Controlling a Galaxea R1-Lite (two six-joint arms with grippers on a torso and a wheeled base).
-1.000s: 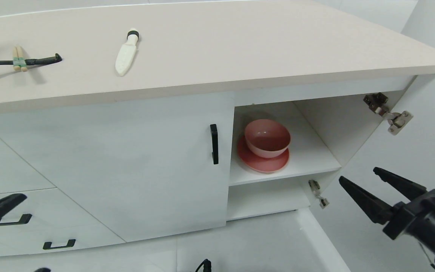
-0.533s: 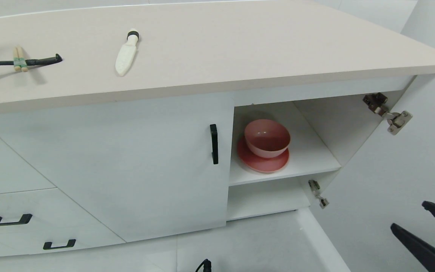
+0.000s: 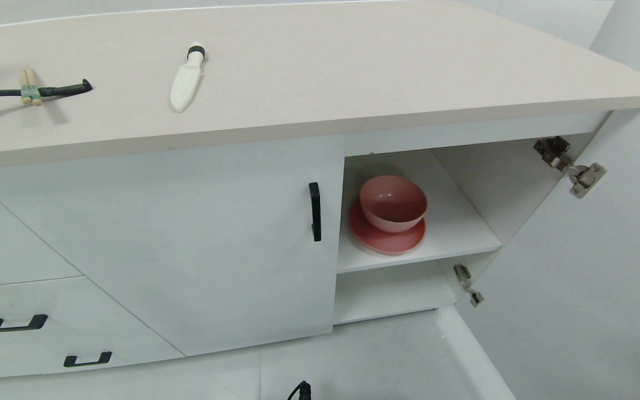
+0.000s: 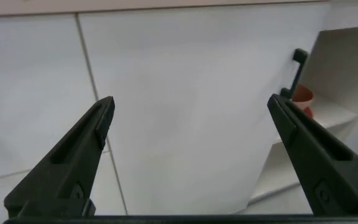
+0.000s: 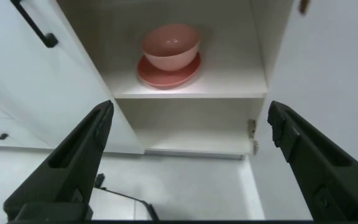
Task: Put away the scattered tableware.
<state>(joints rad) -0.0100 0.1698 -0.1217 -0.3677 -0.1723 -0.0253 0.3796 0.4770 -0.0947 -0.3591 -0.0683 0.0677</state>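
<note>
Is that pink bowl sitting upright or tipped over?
Upright: the bowl sits on the plate, its hollow facing up.

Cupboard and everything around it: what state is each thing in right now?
Right cupboard door: open.
Left cupboard door: shut.
Drawers: shut.
Plate: flat on the upper shelf.
Bowl: upright, empty, sitting on the plate.
Knife: lying on the counter.
Left gripper: open, empty.
Right gripper: open, empty.

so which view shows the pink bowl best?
Right wrist view: faces the open cabinet, pink bowl whole on its plate. Head view: also whole, at an angle. Left wrist view: just a sliver beside the door handle.
</note>
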